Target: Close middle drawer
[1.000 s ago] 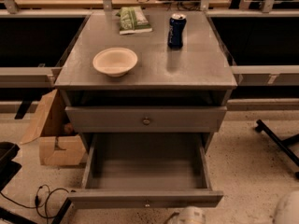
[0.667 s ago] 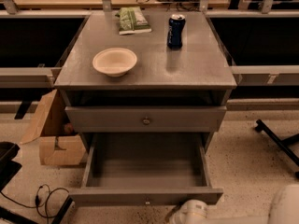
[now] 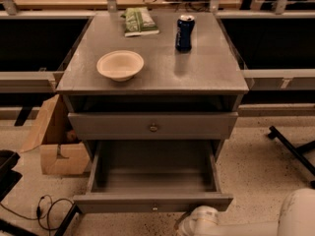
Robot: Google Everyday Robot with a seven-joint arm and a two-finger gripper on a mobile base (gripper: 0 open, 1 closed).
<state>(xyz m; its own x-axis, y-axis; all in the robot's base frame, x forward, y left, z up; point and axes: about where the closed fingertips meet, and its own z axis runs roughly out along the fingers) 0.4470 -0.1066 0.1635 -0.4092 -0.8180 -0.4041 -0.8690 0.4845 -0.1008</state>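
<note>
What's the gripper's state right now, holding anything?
Gripper: low in view, just in front of the open middle drawer; shut; whether it holds something thin cannot be told.

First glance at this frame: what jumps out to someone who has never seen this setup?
The middle drawer gapes wide open and empty at the bottom centre, its knobbed front near the lower edge. Just below that front, right of its knob, is the gripper on the robot's white arm. On the cabinet top sit a white bowl, a blue can and a green packet.
</note>
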